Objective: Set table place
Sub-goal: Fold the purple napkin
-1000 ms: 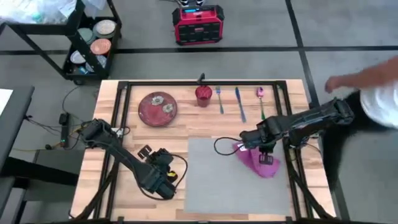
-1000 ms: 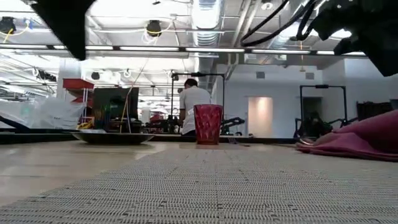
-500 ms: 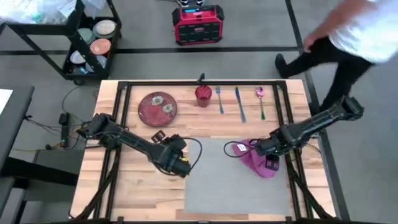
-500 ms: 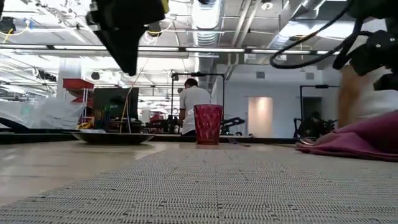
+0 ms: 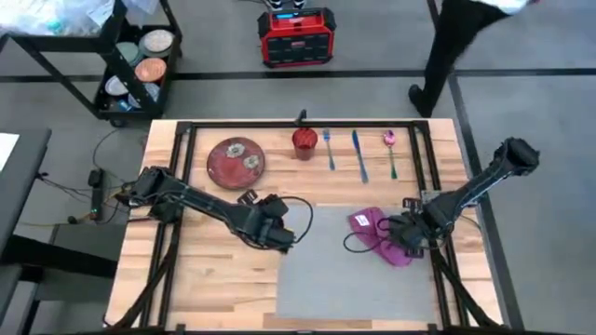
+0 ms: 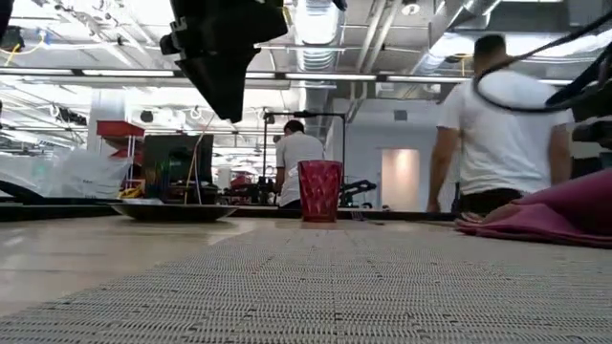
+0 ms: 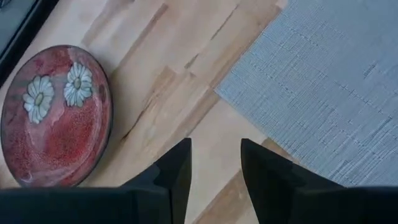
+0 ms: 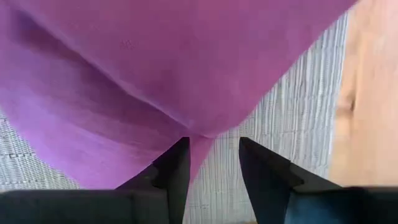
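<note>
no legible txt, no labels, brands, nos. or signs readable in any view

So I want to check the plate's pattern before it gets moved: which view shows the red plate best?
The left wrist view: the red plate fills much of it, and two white daisies show clearly. The high view shows the plate whole but small on the table. The low view sees only its edge-on rim. The right wrist view misses it.

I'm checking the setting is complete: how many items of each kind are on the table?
Placemat: 1
Napkin: 1
Plate: 1
Cup: 1
Fork: 1
Knife: 1
Spoon: 1
Total: 7
</note>
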